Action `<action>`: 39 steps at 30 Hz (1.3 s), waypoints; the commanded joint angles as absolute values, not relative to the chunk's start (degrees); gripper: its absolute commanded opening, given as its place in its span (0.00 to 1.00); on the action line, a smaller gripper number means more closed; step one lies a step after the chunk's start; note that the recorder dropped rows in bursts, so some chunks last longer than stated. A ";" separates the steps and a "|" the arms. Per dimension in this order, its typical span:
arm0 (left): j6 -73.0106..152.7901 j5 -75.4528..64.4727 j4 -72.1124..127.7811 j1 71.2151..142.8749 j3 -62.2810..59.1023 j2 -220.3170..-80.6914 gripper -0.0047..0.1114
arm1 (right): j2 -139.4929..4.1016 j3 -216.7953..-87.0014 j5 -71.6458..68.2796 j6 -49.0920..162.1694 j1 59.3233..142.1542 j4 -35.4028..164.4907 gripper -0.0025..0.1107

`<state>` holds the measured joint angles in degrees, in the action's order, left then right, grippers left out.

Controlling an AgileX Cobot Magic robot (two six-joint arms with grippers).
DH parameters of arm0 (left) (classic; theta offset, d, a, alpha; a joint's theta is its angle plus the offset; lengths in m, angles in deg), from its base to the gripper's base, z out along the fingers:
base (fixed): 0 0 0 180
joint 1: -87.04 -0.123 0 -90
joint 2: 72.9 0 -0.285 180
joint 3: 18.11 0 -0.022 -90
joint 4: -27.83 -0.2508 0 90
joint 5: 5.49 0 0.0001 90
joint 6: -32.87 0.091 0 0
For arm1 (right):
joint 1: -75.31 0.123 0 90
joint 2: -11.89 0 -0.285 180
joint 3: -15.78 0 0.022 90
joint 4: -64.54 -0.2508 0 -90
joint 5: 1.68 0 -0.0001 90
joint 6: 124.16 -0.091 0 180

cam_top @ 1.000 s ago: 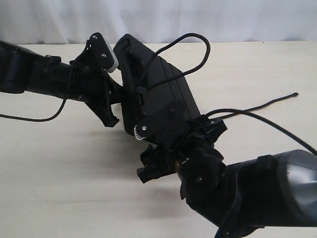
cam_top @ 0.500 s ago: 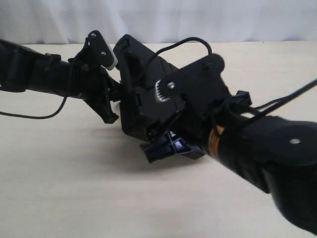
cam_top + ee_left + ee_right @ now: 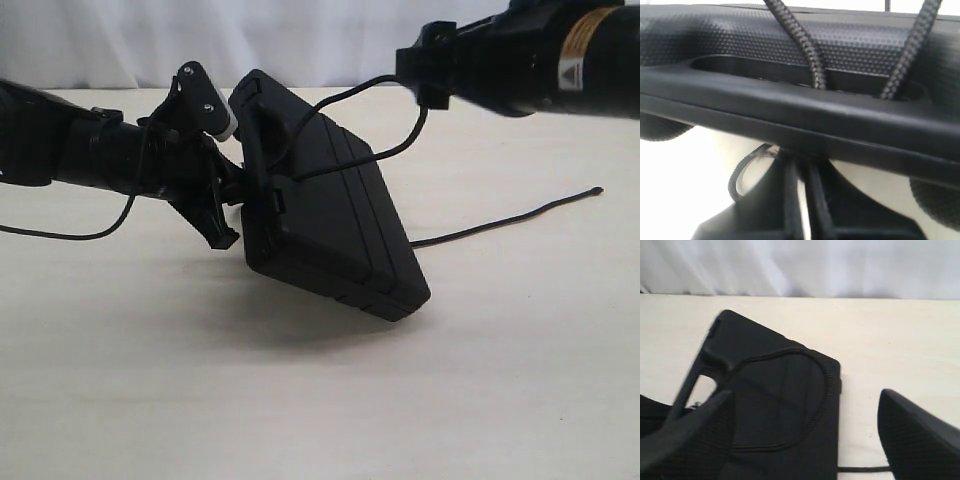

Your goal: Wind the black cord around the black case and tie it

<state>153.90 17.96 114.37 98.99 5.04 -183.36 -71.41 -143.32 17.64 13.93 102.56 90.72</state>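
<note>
Left gripper (image 3: 238,188) tight on black cord (image 3: 340,230)

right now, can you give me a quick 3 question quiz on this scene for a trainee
1. True or false: the right gripper is shut on the black cord.
2. Which fits the black case? A lying flat on the table; B tilted, with its handle end at the left gripper; C lifted by both grippers.
3. Short answer: where does the cord's free end lie?
Key: 1 false, its fingers are spread with nothing between them. 2 B. 3 On the table, right of the case in the exterior view.
</note>
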 commanded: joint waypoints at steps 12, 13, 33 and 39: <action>155.41 18.39 115.48 99.12 4.60 -182.98 0.04 | -88.51 -155.64 32.54 71.42 90.02 32.02 0.66; 155.41 18.39 115.48 99.12 4.60 -182.98 0.04 | -89.15 -155.64 32.00 71.42 90.02 32.02 0.66; 155.41 16.62 114.47 99.12 4.60 -182.59 0.38 | -91.13 -155.64 26.69 71.70 90.14 27.26 0.06; 151.31 12.89 112.04 99.12 4.60 -178.05 0.43 | -91.13 -155.64 26.58 71.70 90.14 27.26 0.06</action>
